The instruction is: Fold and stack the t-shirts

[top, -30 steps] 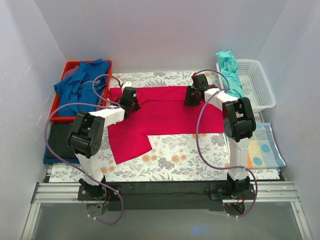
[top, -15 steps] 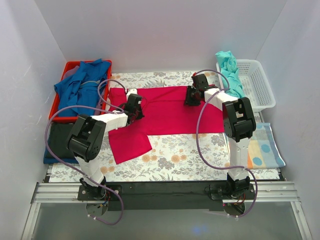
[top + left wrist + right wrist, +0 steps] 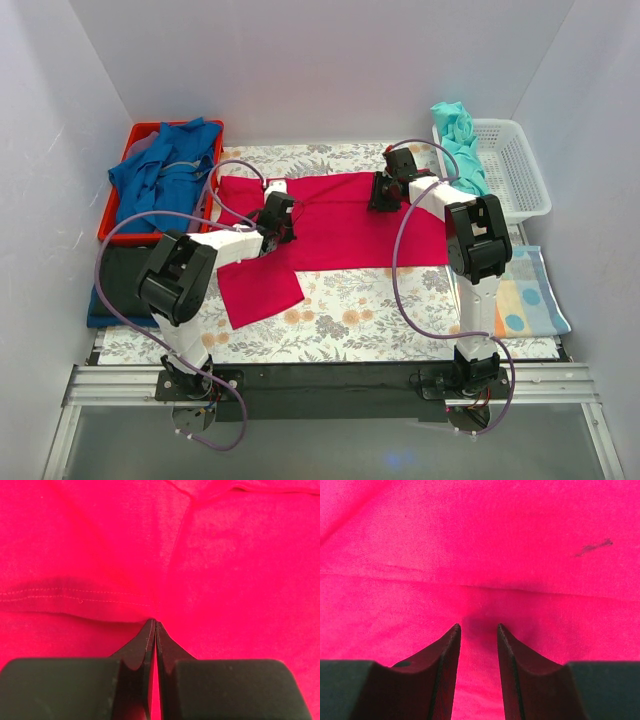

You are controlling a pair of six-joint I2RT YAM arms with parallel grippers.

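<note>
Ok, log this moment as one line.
left gripper: jaws shut on crimson t-shirt | right gripper: jaws open over same shirt | fold: not finished

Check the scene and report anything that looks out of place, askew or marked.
The teal t-shirt hangs crumpled over the white basket's rim, half outside it. The blue t-shirt lies bunched in the red tray, covering part of its rim. The right wrist view shows a small dark mark on the crimson t-shirt.
</note>
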